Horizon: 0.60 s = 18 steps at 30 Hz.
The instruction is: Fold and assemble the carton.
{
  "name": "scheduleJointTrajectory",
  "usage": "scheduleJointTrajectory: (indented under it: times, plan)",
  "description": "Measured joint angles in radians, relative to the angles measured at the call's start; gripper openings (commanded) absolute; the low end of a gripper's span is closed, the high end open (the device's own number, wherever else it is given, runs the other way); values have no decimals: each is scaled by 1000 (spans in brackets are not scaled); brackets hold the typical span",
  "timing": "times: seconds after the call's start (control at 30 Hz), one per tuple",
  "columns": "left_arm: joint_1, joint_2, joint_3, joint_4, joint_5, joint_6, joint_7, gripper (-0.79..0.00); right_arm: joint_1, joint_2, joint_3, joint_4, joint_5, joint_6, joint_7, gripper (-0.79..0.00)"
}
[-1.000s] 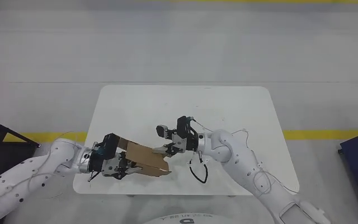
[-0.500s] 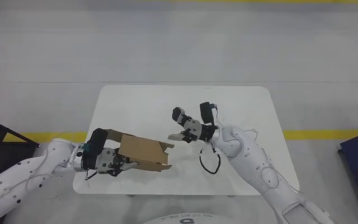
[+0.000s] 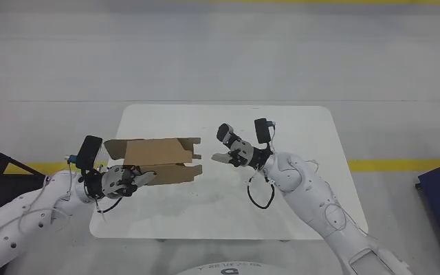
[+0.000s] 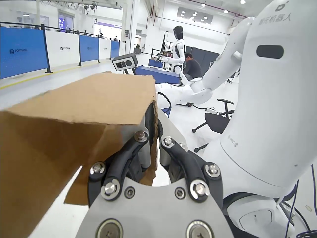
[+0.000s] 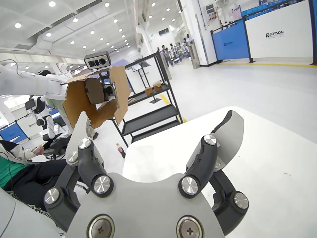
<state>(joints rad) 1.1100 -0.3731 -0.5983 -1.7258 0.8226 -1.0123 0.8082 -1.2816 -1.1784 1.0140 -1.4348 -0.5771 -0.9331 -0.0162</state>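
Right, the left pincer [image 3: 141,179] is clamped on the carton [image 3: 155,158], down in the left-centre of the top view, and it grips near the box's left end. In the left wrist view you can see it plainly: the two black fingers [image 4: 128,149] of the pincer [image 4: 154,125] are pressed together on a single corrugated wall of the carton [image 4: 74,115], with the torn-looking edge of the board running up between them.

The carton itself is brown and half-formed. In the top view it stretches left to right over the left part of the white surface [image 3: 289,206], and its loose flaps stick out at the right-hand end. It seems to be held up off the surface rather than resting on it. In the right wrist view the carton [image 5: 74,100] hangs in the air with its open end facing the camera and its flaps splayed.

Over to the right pincer [image 3: 221,146], just right of centre in the top view. It is near those flaps but apart from them, touching nothing. Its fingers [image 5: 227,130] are spread wide, and the right pincer [image 5: 157,125] holds nothing, with bare surface [image 5: 272,162] under it. A black cable [image 3: 258,196] loops below that arm.
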Motion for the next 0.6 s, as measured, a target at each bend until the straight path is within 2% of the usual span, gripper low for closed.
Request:
scheduleJointTrajectory:
  times: [0.2,0.27,0.4,0.6]
  plan:
    - [1,-1,1,-2,-2,0,0,-785,0,0,1,0,0,-1,0,0]
    - [13,-10,13,-29,-52,0,0,-785,-1,0,1,0,0,0,0,0]
    - [10,-31,69,-62,-277,0,0,-785,-9,1,13,-1,21,28,-2,0]
    - [9,-31,68,-62,-287,0,0,-785,-9,1,14,-1,21,28,-3,0]
